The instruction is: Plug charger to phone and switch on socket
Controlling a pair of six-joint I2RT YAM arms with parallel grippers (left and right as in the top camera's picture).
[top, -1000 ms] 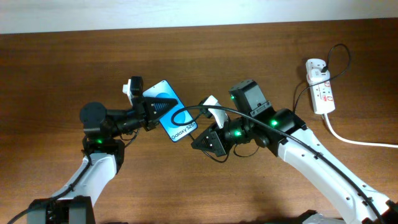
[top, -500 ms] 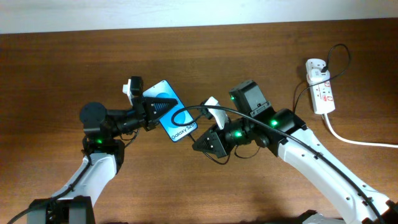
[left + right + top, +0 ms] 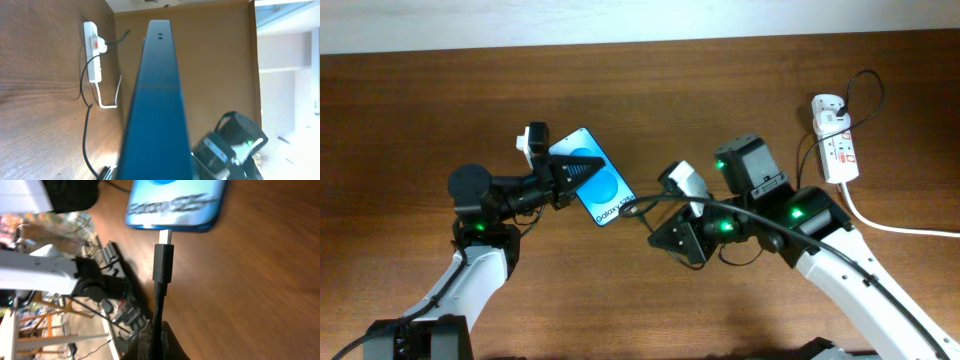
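Note:
The phone (image 3: 603,188), bright blue screen up, is held off the table in my left gripper (image 3: 576,172), which is shut on its upper end. In the left wrist view its dark edge (image 3: 157,100) fills the middle. My right gripper (image 3: 655,230) is shut on the charger cable (image 3: 159,305) just behind its black plug (image 3: 163,262). The plug's metal tip is just short of the phone's bottom edge (image 3: 175,210). The plug also shows in the overhead view (image 3: 625,209). The white socket (image 3: 836,140) lies at the far right, apart from both grippers.
A thick white cord (image 3: 895,226) runs from the socket off the right edge. The black cable arcs over my right arm and off the lower right. The socket also shows in the left wrist view (image 3: 93,50). Brown wooden table (image 3: 420,110).
My right arm has drawn back to the right. The cable loop that lay over the phone has moved with the arm, with the plug now just short of the phone's bottom edge. The left arm holds still.

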